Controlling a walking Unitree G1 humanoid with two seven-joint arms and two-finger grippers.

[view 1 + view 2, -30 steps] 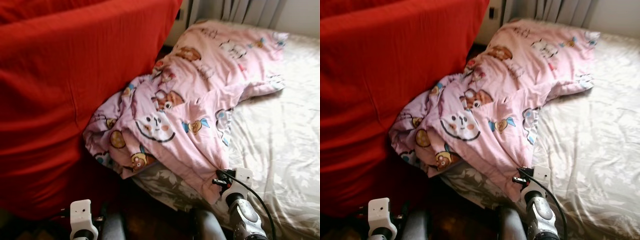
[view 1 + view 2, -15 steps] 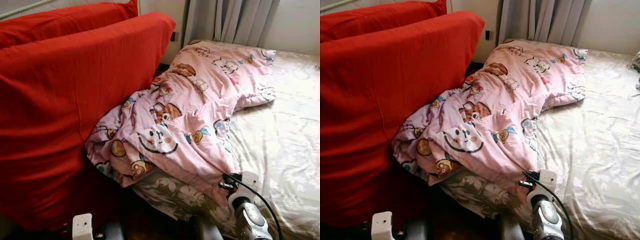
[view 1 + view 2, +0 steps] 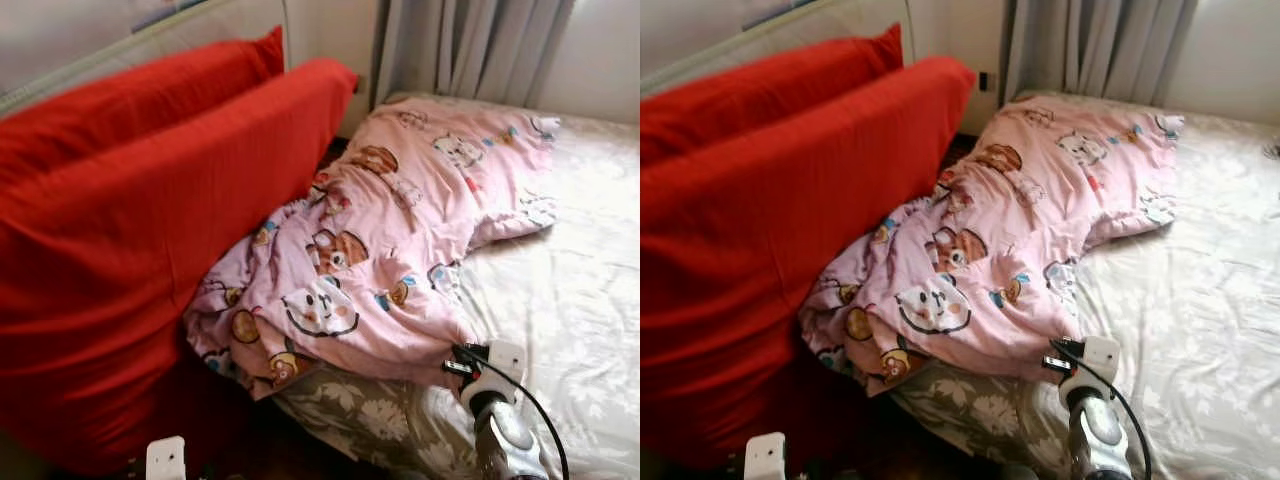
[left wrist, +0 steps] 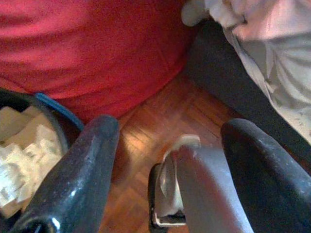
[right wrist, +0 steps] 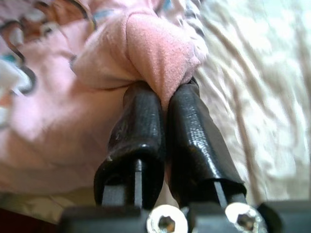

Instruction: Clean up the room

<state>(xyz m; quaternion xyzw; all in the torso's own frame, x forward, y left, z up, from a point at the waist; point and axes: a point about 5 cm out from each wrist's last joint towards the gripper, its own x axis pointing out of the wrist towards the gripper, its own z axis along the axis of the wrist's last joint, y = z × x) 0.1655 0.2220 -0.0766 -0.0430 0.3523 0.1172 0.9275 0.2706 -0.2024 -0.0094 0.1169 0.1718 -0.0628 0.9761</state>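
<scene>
Head view: I'm mid bed-tidy, I'd say. The crumpled pink cartoon-print blanket [image 3: 390, 240] lies on the beige floral-sheeted bed [image 3: 580, 300] against big red cushions [image 3: 150, 250].

Right wrist: right end effector [image 5: 165, 104] is pinched tight on a blanket fold. Next, probably pull it flat.

Left wrist: left end effector [image 4: 165, 141] hangs spread wide, empty, by a dark bin [image 4: 48, 121] holding pale scraps.

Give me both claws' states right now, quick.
Left claw: open, holding nothing, hanging low over the wooden floor.
Right claw: shut on a fold of the pink blanket at the bed edge.
</scene>
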